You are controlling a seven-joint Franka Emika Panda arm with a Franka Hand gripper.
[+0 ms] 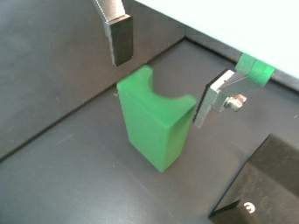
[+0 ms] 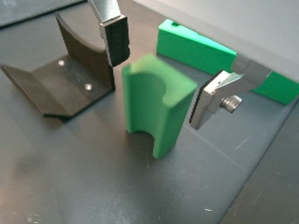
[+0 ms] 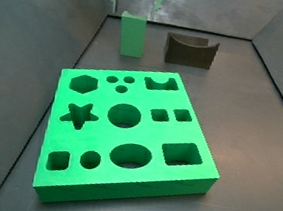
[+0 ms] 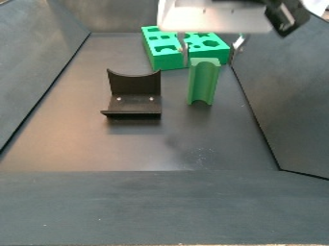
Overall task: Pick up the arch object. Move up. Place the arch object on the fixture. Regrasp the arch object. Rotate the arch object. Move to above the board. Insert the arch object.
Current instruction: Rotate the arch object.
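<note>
Gripper (image 2: 163, 74): we are seeing it hanging over the arch object, jaws spread wide, one silver finger (image 1: 118, 37) on each side of the block's top and neither pad touching it in both wrist views.

Arch object (image 1: 153, 120): it is standing upright on the dark floor, curved notch facing sideways, directly below the gap between the fingers. In a side view (image 4: 205, 82) it is standing at about 3 o'clock of the fixture, near but apart.

Fixture (image 4: 131, 94): we are noting a dark bracket with a curved dip, resting on the floor; in a side view (image 3: 190, 49) it is sitting at 3 o'clock of the arch object.

Board (image 3: 126, 133): we are finding the large green slab with shaped holes lying flat, well apart from the block, at roughly 6 o'clock of it in that side view.
</note>
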